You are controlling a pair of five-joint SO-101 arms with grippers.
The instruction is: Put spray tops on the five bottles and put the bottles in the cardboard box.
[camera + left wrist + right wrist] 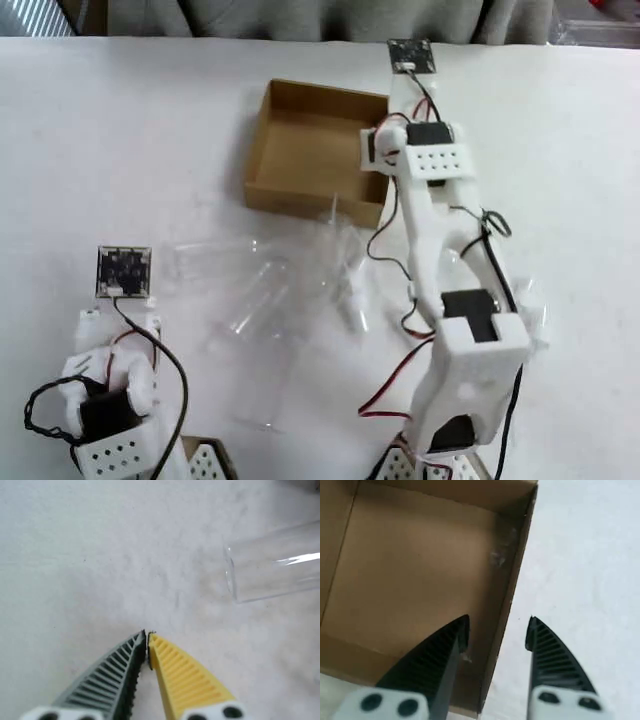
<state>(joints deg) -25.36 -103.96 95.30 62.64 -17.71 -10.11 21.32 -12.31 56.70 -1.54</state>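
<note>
The cardboard box (315, 150) sits open on the white table (120, 130), at the far side near the middle. Its bare brown floor faces up.

The right arm (470, 340) stretches from the near edge to the box's right wall. The right gripper (497, 625) is open a medium way. One black finger (440, 655) is inside the box and the other is outside, so the wall (515, 580) stands between them without touching either.

The clear bottles (265, 295) lie on their sides in front of the box. One points from near left to far right. Another (215, 258) lies left to right. They are see-through, so their edges are hard to find and hard to count. Small white spray tops (350, 295) lie just right of them, with thin tubes pointing far.

The left arm (105, 400) is at the near left corner. The left gripper (148, 636) is closed with its tips together, holding nothing, low over the table. One bottle's flat base (231, 572) lies near it, the rest cut off.
</note>
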